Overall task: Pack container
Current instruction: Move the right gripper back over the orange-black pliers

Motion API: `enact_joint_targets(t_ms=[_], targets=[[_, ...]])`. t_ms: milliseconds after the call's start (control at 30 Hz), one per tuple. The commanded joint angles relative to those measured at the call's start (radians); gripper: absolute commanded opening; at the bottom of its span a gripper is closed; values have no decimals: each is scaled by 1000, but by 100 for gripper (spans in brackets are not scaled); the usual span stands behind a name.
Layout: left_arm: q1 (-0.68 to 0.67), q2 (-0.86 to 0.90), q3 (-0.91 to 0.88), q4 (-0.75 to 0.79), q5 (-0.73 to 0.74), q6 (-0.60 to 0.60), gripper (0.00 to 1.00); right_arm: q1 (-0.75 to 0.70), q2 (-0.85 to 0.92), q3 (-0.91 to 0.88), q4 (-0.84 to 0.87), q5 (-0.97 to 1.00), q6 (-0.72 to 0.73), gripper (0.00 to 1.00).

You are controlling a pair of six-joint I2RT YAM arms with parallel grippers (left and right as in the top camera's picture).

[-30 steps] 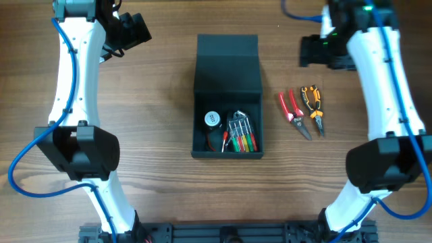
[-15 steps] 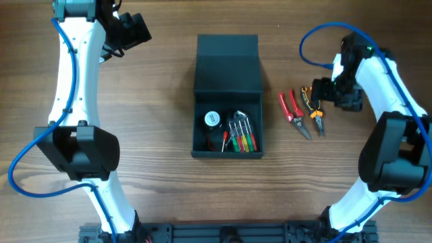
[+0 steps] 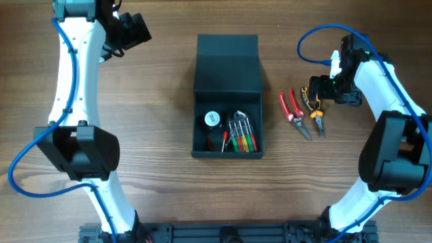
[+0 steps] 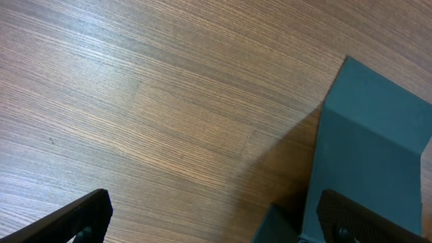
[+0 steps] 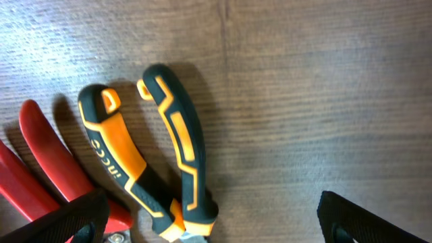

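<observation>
The dark teal-grey container (image 3: pixel 227 145) sits mid-table with its lid (image 3: pixel 228 64) open and laid back. Inside are a small round white object (image 3: pixel 212 119) and several screwdrivers (image 3: pixel 241 137). Orange-and-black pliers (image 3: pixel 312 108) and red-handled pliers (image 3: pixel 293 113) lie to its right. My right gripper (image 3: pixel 322 89) is open, just above the orange pliers' handles (image 5: pixel 162 155), with the red handles (image 5: pixel 40 165) at its left finger. My left gripper (image 3: pixel 133 28) is open and empty at the far left; its wrist view shows the container lid (image 4: pixel 368 155).
Wooden table (image 3: pixel 148 135) all round. The right arm's blue cable (image 3: pixel 317 34) loops above the pliers. The arm bases stand at the near left and near right edges.
My right arm swung down from the far right toward the pliers, then shifted slightly left over their handles. The left arm has not moved.
</observation>
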State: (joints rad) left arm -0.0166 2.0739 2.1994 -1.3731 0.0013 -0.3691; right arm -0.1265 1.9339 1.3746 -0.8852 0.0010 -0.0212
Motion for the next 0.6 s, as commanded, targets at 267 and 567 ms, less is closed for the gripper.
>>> enact_joint_targets(t_ms=[267, 567], targets=[[0, -11, 11, -1, 8, -6, 100, -20, 71, -9, 43, -22, -65, 100], [0, -11, 11, -1, 8, -6, 100, -20, 124, -9, 58, -36, -50, 99]])
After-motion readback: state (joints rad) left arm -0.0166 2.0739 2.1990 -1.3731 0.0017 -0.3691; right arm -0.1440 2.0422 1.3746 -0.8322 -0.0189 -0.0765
